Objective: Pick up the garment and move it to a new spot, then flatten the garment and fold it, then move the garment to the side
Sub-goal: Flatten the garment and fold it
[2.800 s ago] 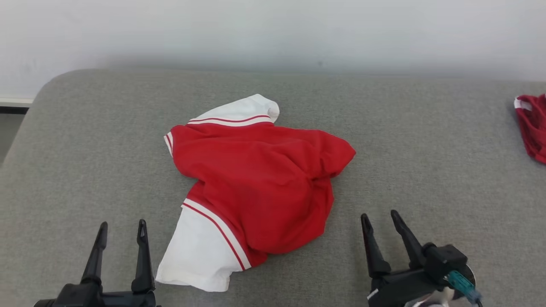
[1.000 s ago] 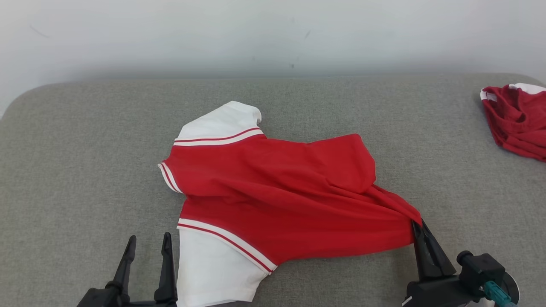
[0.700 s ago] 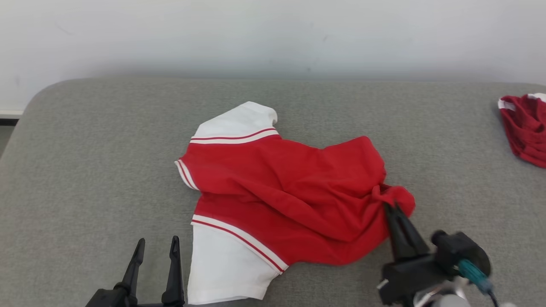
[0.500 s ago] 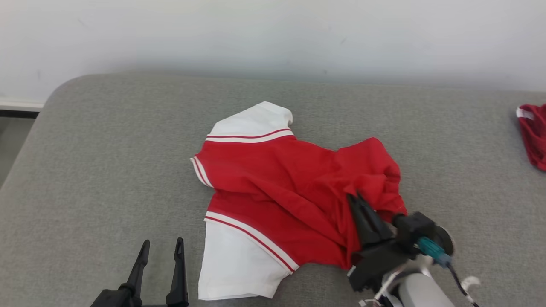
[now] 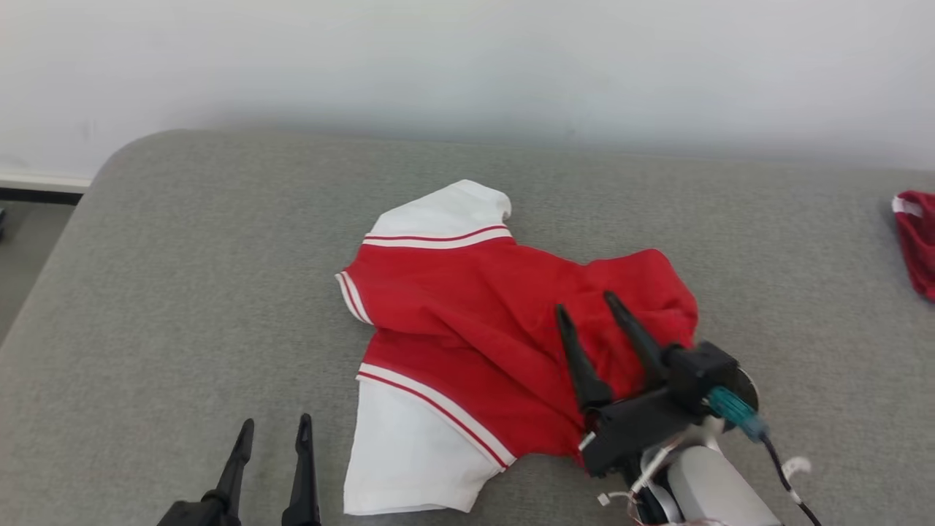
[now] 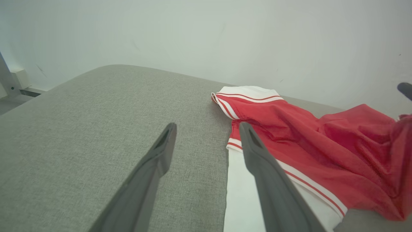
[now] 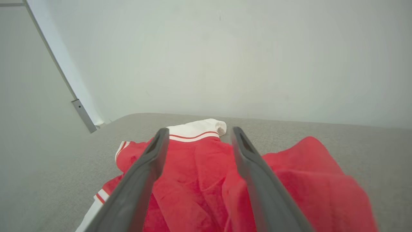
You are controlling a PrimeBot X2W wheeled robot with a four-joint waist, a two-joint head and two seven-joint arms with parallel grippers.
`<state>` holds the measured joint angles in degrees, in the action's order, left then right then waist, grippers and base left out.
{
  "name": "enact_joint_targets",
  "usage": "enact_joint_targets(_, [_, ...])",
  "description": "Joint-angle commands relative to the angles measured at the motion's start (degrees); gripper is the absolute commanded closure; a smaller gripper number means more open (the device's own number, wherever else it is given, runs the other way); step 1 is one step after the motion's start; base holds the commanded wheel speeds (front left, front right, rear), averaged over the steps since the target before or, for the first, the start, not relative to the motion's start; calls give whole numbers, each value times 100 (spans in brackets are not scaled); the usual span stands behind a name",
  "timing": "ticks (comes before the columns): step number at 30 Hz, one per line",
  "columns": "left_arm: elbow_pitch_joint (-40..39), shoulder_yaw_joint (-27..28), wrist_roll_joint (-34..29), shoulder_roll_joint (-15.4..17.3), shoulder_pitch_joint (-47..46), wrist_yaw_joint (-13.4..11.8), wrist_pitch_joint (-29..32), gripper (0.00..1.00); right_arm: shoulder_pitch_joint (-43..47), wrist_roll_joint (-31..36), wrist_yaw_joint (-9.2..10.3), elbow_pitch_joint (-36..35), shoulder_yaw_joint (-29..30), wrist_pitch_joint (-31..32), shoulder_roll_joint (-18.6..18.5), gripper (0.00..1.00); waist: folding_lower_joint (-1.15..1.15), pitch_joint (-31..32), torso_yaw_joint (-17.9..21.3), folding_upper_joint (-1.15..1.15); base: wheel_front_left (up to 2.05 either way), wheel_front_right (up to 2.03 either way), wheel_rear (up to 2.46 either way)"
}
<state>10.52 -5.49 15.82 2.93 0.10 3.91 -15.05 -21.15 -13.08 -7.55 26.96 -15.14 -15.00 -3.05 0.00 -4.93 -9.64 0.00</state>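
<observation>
Centrally on the grey bench (image 5: pixel 182 292) lies the red garment (image 5: pixel 467 314) with white sleeves, bunched at its right end; the right pincer (image 5: pixel 586 303) hangs over that bunch, released and empty; the left pincer (image 5: pixel 275 421), likewise spread, stands beside the near white sleeve.

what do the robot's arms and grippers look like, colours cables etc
The left gripper and right gripper each have two long, tapering black fingers on a blocky black base. Behind the right one sit a black housing, a teal connector with a thin black cable, and a pale grey forearm. No markings are legible.
</observation>
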Motion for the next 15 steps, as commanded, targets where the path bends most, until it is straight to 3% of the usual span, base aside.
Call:
enact_joint_targets(1, [-17, 27, 8, -8, 84, -20, -17, 0, 209, 35, 15, -170, 49, -18, -24, 0, 0, -17, 183, 0, 0, 0, 0])
enact_joint_targets(9, [-84, 149, -85, -6, -30, 0, -17, 0, 1159, 199, 15, -1731, 933, -20, -216, 0, 0, -119, 613, 0, 0, 0, 0])
enact_joint_targets(15, [-77, 174, -93, -7, -52, 37, -17, 0, 1584, 243, 15, -1833, 1482, -21, -308, 0, 0, -173, 718, 0, 0, 0, 0])
